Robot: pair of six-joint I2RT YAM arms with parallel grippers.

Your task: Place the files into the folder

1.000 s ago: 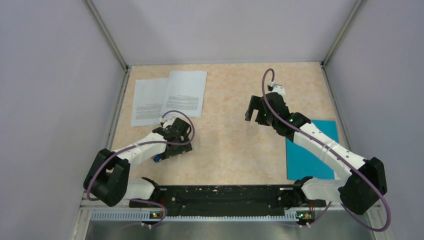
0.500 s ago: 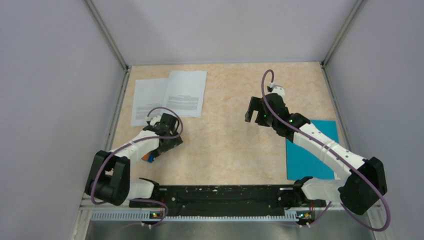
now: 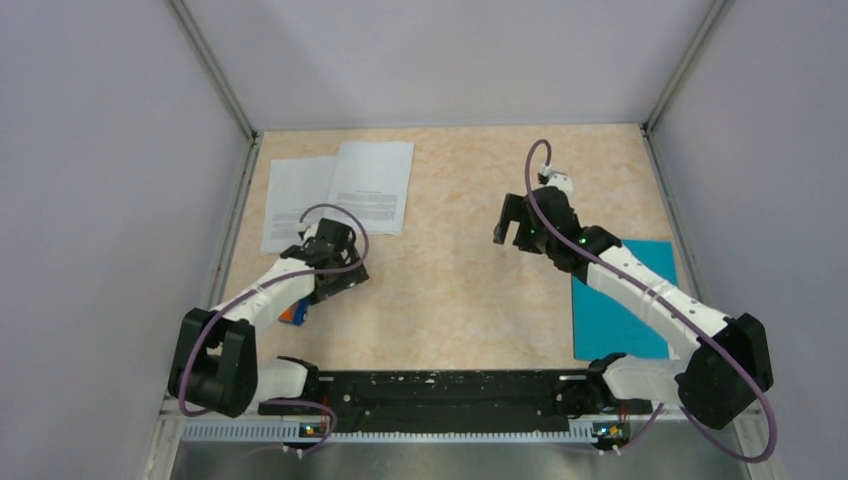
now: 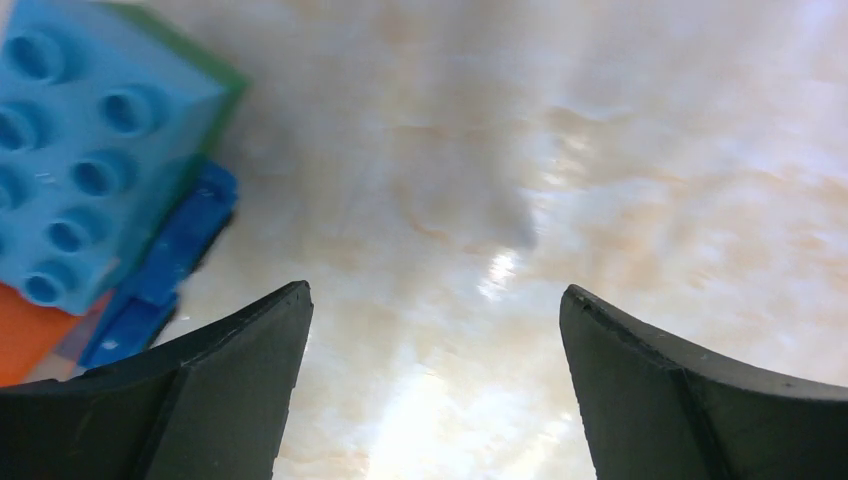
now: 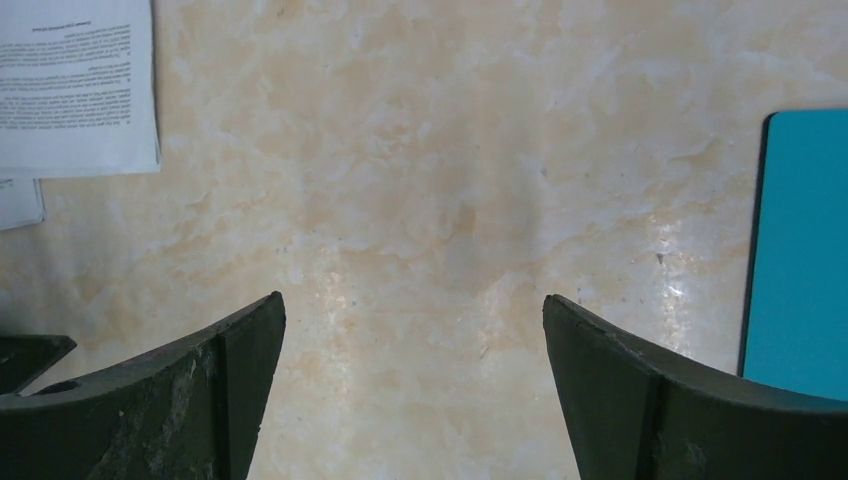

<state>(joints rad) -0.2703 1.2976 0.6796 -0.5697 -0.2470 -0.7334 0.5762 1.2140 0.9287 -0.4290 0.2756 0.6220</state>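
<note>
The files [image 3: 340,195], two white printed sheets overlapping, lie flat at the far left; a corner shows in the right wrist view [image 5: 75,85]. The folder [image 3: 625,305], teal and closed, lies flat at the right, partly under my right arm; its edge shows in the right wrist view [image 5: 800,250]. My left gripper [image 3: 335,283] is open and empty, low over bare table just in front of the sheets [image 4: 432,300]. My right gripper [image 3: 512,232] is open and empty above the table's middle [image 5: 413,305], between files and folder.
A small orange-and-blue toy-brick object [image 3: 292,313] lies beside my left forearm; it is close to the left finger in the left wrist view [image 4: 90,140]. Grey walls stand at the left, right and back. A black rail [image 3: 440,390] runs along the near edge.
My left gripper has moved slightly away from the near edge. The right arm has barely moved. Papers and folder lie unchanged.
</note>
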